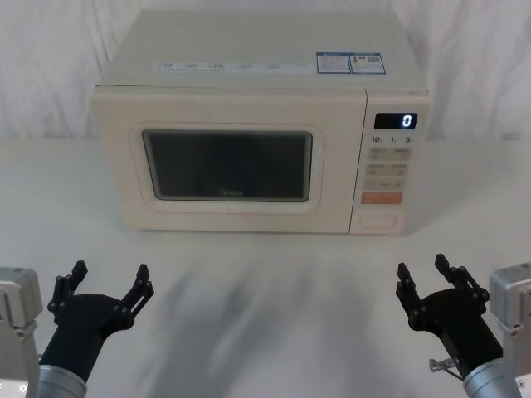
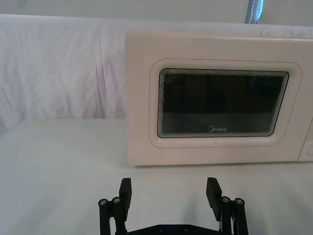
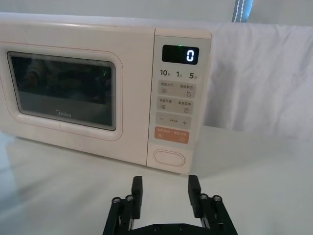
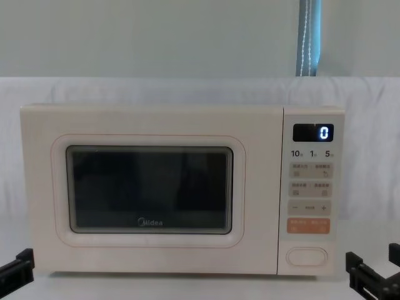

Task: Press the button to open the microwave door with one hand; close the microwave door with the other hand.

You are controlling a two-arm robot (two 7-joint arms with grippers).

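Microwave door (image 1: 228, 162): shut, apparently flush. Button (image 1: 378, 221): lowest on panel, below orange key (image 1: 381, 198). Right gripper (image 1: 429, 283), left gripper (image 1: 108, 283): fingers apart, low, near. Advice: press the button squarely with one fingertip.

White cloth (image 1: 249, 282) hangs behind table; orange key (image 4: 308, 226) visible.

The left gripper (image 1: 109, 278) sits at lower left of the head view, the right gripper (image 1: 425, 272) at lower right (both with fingers spread).
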